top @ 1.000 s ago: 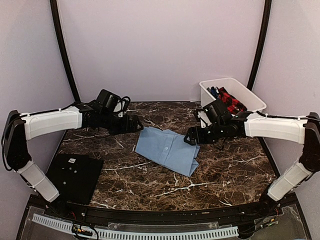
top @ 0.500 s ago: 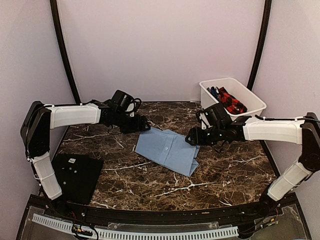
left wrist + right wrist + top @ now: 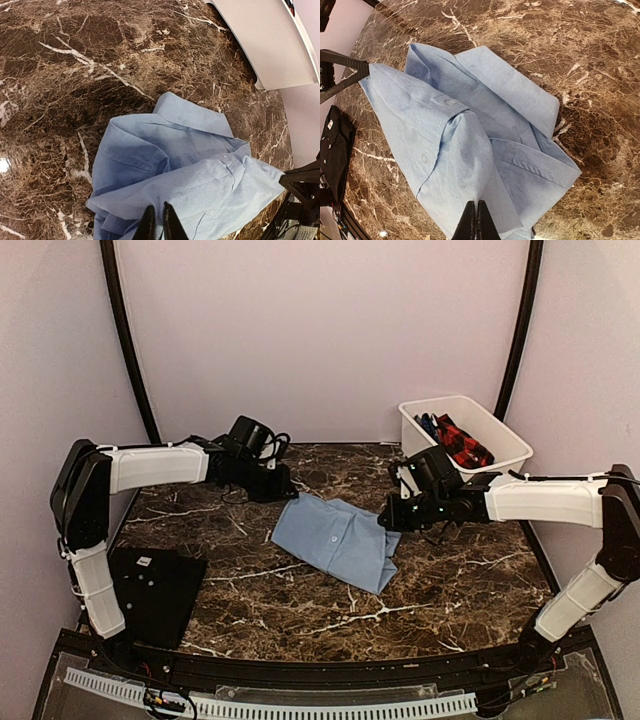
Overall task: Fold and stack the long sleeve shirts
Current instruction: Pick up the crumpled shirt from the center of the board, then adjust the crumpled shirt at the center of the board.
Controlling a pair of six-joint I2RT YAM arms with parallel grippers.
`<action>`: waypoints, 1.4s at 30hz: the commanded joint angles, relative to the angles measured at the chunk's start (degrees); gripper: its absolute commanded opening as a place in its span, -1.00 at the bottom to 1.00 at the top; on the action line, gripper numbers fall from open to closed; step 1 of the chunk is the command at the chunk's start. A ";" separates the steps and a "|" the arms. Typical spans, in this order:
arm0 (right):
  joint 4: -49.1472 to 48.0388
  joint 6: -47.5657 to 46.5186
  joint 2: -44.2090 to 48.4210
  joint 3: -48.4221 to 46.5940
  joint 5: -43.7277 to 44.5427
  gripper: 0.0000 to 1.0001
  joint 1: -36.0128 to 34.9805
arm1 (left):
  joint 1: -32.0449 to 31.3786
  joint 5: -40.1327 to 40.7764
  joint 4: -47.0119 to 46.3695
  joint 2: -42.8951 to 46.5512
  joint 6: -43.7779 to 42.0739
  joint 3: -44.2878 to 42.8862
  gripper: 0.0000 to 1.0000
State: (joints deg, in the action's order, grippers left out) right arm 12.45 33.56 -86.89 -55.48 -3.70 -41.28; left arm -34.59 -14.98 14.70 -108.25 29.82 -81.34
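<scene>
A folded light-blue long sleeve shirt (image 3: 337,540) lies mid-table. My left gripper (image 3: 287,495) is at its far left corner, and in the left wrist view the gripper (image 3: 156,212) is shut on a raised fold of the blue cloth (image 3: 190,165). My right gripper (image 3: 385,520) is at the shirt's right edge. In the right wrist view it (image 3: 476,207) is pinched shut on a ridge of the shirt (image 3: 470,140). A red-black checked shirt (image 3: 460,445) and a dark blue one (image 3: 428,423) lie in the bin.
A white bin (image 3: 513,440) stands at the back right, just behind the right arm, and shows in the left wrist view (image 3: 270,45). A flat black square mat (image 3: 150,590) lies at the front left. Dark marbled tabletop surrounds the shirt.
Both grippers have gone from open to shut on the light-blue shirt. The left arm reached right to the shirt's far left corner; the right gripper shifted slightly onto its right edge.
</scene>
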 commanded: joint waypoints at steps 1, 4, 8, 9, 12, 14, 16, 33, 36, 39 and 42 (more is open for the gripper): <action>0.07 -0.41 2.22 -1.39 -2.77 -1.00 -1.05 | 0.05 -4.38 1.69 6.59 -0.13 3.57 -0.93; 0.93 -0.52 3.64 -1.51 -4.23 -1.00 -2.13 | 0.05 -5.76 2.46 10.65 0.07 7.33 -0.95; 1.56 -0.02 5.16 -0.32 -5.63 -1.00 -5.59 | -0.07 -8.30 2.90 15.98 1.42 13.66 -0.97; 1.75 0.31 5.52 0.11 -5.72 -1.00 -6.71 | -0.33 -9.05 3.06 16.80 1.87 16.26 -0.97; 1.51 2.18 6.26 2.12 -6.04 -1.00 -10.88 | -1.16 -9.74 4.27 20.93 2.42 21.53 -0.98; 0.90 3.65 6.46 3.88 -5.98 -1.00 -14.09 | -1.60 -10.39 5.20 23.47 3.17 25.59 -0.98; 0.47 5.46 6.77 6.05 -5.71 -1.00 -17.01 | -1.88 -11.04 5.78 25.90 3.74 29.73 -0.98; 8.11 10.89 14.04 12.05 2.71 -0.06 -23.62 | -3.03 -12.22 17.96 34.82 2.84 38.99 -0.41; 10.67 11.17 16.61 11.36 6.80 0.28 -22.33 | -3.03 -9.24 21.94 36.53 2.08 36.65 -0.01; 9.44 11.43 17.27 11.62 7.83 0.29 -19.55 | -2.95 -4.85 22.21 37.91 1.49 33.33 0.08; 6.24 10.54 15.57 10.31 8.63 0.29 -17.71 | -2.85 -0.25 20.26 35.59 0.80 28.53 0.09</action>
State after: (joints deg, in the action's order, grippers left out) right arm 20.88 44.49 -70.04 -42.83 1.21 -61.12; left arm -37.63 -21.93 34.68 -72.29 32.25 -46.96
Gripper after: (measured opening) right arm 0.647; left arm 0.543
